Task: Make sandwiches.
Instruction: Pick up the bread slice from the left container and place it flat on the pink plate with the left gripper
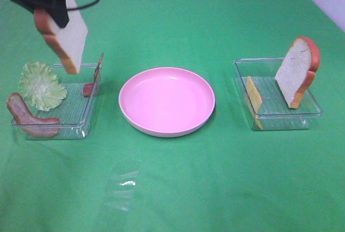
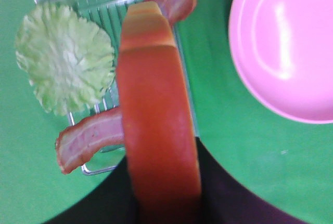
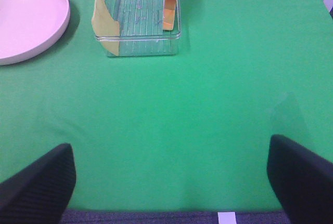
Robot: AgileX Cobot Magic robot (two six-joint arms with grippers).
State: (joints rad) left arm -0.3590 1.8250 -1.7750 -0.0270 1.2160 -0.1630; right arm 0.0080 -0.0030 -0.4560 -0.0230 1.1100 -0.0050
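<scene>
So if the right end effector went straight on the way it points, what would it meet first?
Probably the bare green cloth: the right end effector stands open and empty, and the clear tray with the cheese and bread slice lies farther on. Depth is unclear.

Cloth (image 1: 223, 135) is lying open beside the plate (image 1: 166, 102); upright bread (image 1: 295, 73) is crowding the right tray's (image 1: 280, 118) right end.
</scene>
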